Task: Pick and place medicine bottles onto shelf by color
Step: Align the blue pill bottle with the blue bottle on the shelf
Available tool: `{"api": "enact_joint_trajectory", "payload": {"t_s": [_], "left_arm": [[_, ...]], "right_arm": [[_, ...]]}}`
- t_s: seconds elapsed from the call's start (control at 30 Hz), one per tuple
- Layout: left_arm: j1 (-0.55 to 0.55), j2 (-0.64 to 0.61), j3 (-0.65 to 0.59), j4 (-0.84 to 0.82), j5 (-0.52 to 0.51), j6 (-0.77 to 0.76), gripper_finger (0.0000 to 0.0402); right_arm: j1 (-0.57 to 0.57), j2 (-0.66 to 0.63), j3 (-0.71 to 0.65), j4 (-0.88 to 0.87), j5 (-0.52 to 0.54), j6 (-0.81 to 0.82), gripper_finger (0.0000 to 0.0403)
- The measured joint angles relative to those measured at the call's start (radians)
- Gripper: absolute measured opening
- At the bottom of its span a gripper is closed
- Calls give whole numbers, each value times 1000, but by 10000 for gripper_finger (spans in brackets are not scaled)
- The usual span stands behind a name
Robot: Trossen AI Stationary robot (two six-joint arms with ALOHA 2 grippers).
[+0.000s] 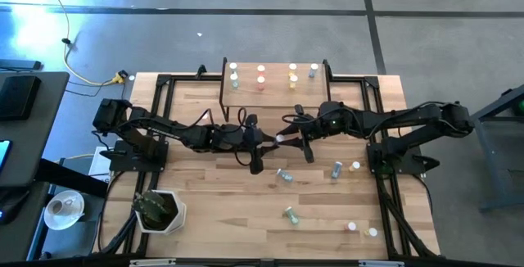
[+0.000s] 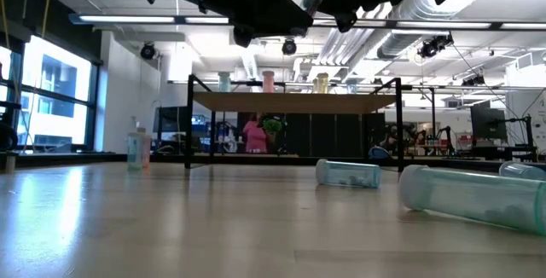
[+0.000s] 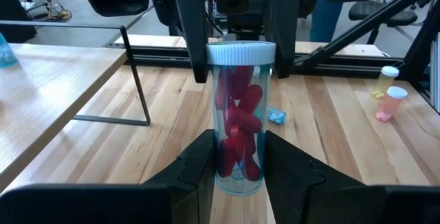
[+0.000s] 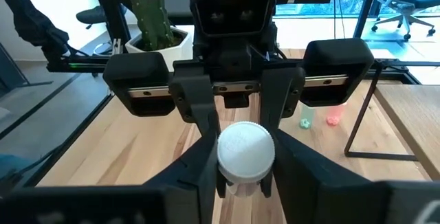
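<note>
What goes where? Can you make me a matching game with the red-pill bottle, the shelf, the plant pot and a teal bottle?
Things:
1. red-pill bottle
2. shelf
3. plant pot
4. teal bottle

Places or states:
A. lying on its side on the table
B. gripped by the left end effector at its body and the right end effector at its cap
C. carrying standing bottles
D. near the table corner on the left arm's side

Pairs: 1-B, 2-C, 3-D, 4-A
</note>
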Motion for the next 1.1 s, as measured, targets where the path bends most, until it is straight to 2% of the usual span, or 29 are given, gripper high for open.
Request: {"api": "enact_joint_trajectory", "payload": {"t_s": [0.37, 0.83, 1.1], "left_arm": [[0, 0, 0, -2, -5, 21, 98], [0, 0, 0, -2, -33, 16, 213], [0, -13, 0, -15, -34, 18, 238]], "right_arm": [[-2, 0, 0, -6, 2, -2, 101], [-3, -25, 0, -27, 19, -3, 99], [-43, -156, 0, -174, 150, -37, 99]]}}
